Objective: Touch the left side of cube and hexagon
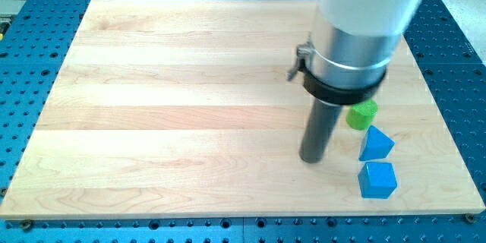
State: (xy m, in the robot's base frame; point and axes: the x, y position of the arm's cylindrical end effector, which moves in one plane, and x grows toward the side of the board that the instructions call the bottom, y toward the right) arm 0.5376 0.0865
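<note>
Item: wooden board (pixel 167 99), pale planks, lying on a blue perforated table (pixel 30 53); most of its surface bare.

Item: arm (pixel 364 15), white and silver housing entering from the view's top right; ends in a dark rod with no fingers at all, so nothing to release, clench or grasp; the tip (pixel 311 159) rests on the board right of centre, low in the view.

Item: green block (pixel 361 115), partly hidden behind the arm's collar; shape hard to confirm, plausibly the hexagon named in the task; near the rod, on its right and slightly above the tip.

Item: blue triangular block (pixel 376 144), just below the green one; apparently apart from it, though the gap is too small to judge.

Item: blue cube (pixel 377 180), lowest of the three, just beneath the triangular block, near the board's bottom edge.

Position of tip: to the view's left of all three blocks, apart from each, touching none.

Step in hand, by my judgement: closing on the left faces of the cube and the green piece; contact not yet made.

Handling note: travel rightward slowly and stop at first touch, since loose blocks slide readily; the cube calls for a drop toward the view's bottom first; approach square to each face; keep clear of the triangular block between them, which a careless diagonal sweep could nudge.
</note>
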